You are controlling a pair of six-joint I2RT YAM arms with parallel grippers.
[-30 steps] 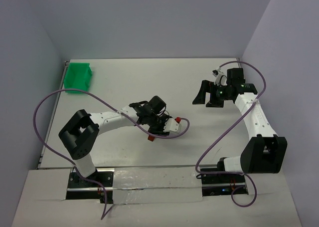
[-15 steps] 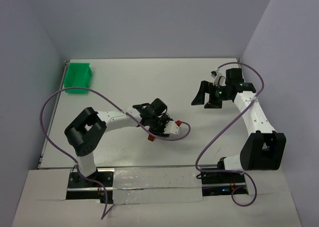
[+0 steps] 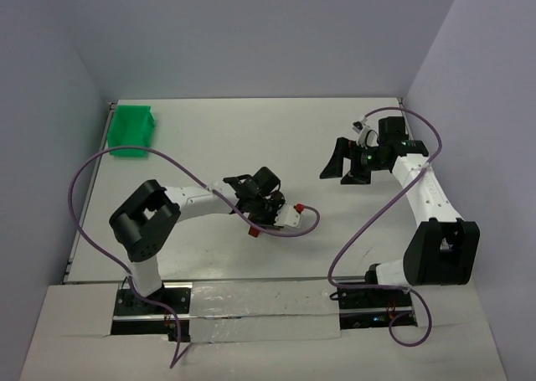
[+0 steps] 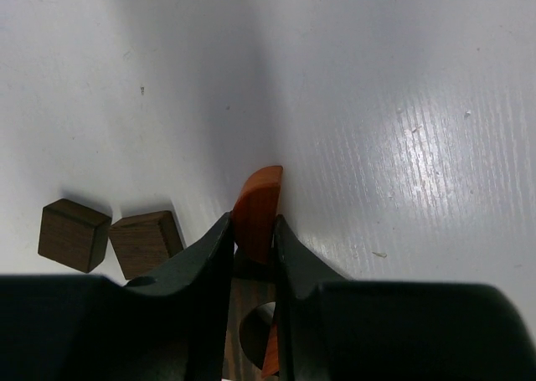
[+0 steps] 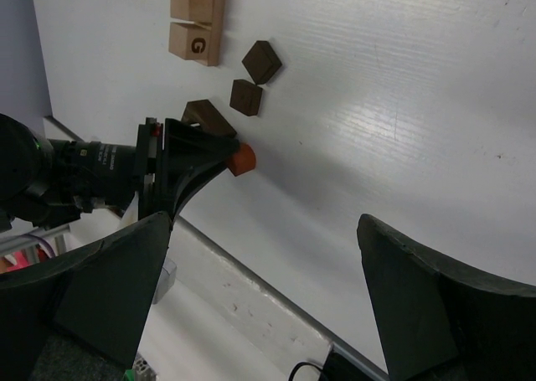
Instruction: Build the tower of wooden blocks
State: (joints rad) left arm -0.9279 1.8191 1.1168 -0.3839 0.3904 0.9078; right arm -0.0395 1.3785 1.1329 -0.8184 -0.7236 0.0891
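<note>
Plain white tabletop (image 3: pixel 251 138), and the right end effector (image 3: pixel 346 170) hangs above it with fingers spread wide, nothing in them. The left end effector (image 4: pixel 251 230) is down low, pinched on a reddish-brown block (image 4: pixel 258 205) that pokes out past its tips. Two dark brown cubes (image 4: pixel 145 243) sit just off its left finger, with the tan blocks (image 5: pixel 197 21) farther out beyond those.

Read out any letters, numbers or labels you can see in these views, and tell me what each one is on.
"G": on the face of a light tan block, in the right wrist view.
Nothing else can be read: the dark brown blocks and the orange block in the left pincer show no marks.
</note>
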